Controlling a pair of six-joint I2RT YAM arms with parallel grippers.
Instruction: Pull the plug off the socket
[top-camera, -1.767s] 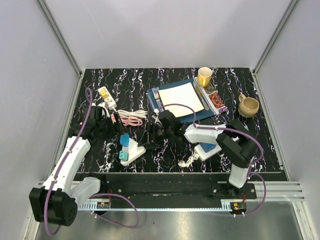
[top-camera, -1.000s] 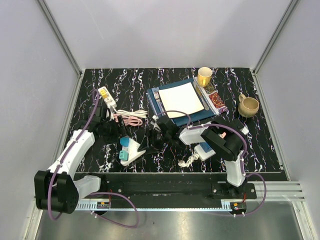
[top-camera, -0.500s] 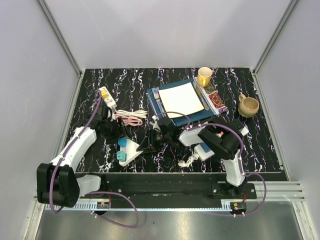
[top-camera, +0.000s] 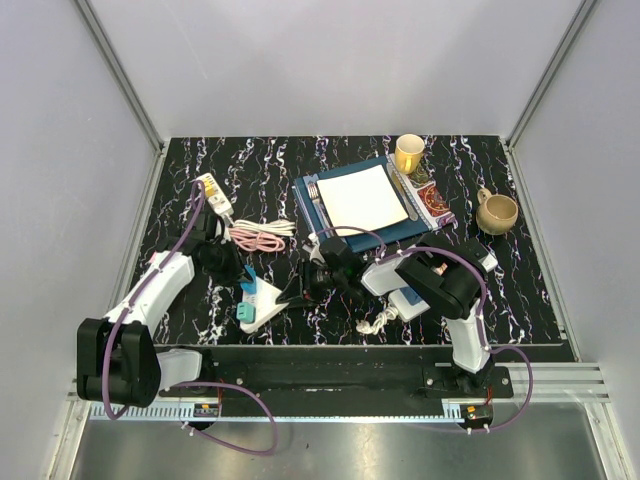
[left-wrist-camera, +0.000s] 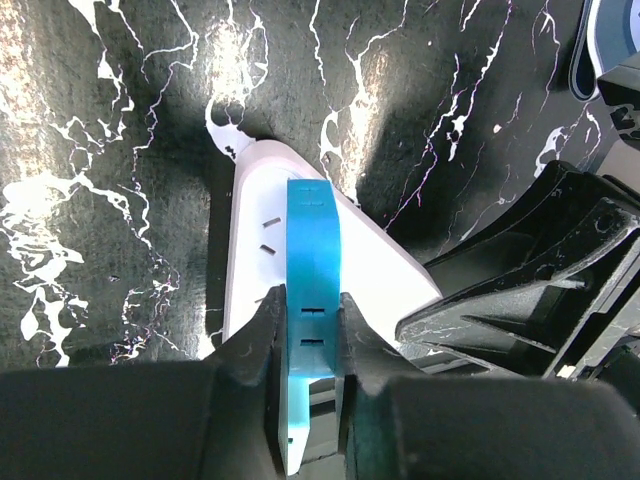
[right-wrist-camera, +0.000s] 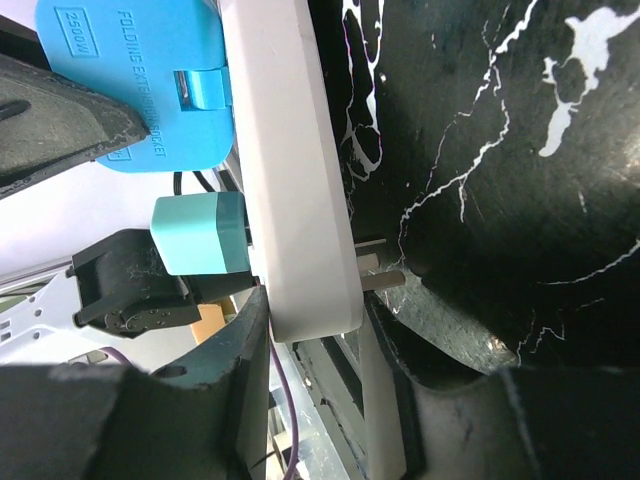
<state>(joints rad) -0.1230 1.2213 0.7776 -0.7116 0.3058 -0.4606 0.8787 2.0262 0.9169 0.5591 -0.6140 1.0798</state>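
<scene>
A white multi-way socket (top-camera: 266, 299) lies at the table's front left, with a blue plug (top-camera: 248, 284) and a teal plug (top-camera: 243, 313) seated in it. My left gripper (top-camera: 240, 273) is shut on the blue plug (left-wrist-camera: 313, 270), its fingers pressed flat against both sides, above the white socket body (left-wrist-camera: 375, 275). My right gripper (top-camera: 296, 291) comes in from the right and is shut on the end of the socket (right-wrist-camera: 285, 170). In the right wrist view the blue plug (right-wrist-camera: 130, 80) and the teal plug (right-wrist-camera: 200, 235) stick out of the socket's left face, and metal prongs show on its other side.
A yellow-and-white power strip (top-camera: 213, 192) and a coiled pink cable (top-camera: 258, 238) lie behind the left arm. A blue tray with a white sheet (top-camera: 362, 198), a yellow cup (top-camera: 408, 152) and a tan mug (top-camera: 497, 211) sit at the back right. A white cord (top-camera: 378, 320) lies near the front.
Both grippers have closed: the left one onto the blue plug, the right one onto the socket's end. The left arm came down over the socket, which shifted slightly to the right.
</scene>
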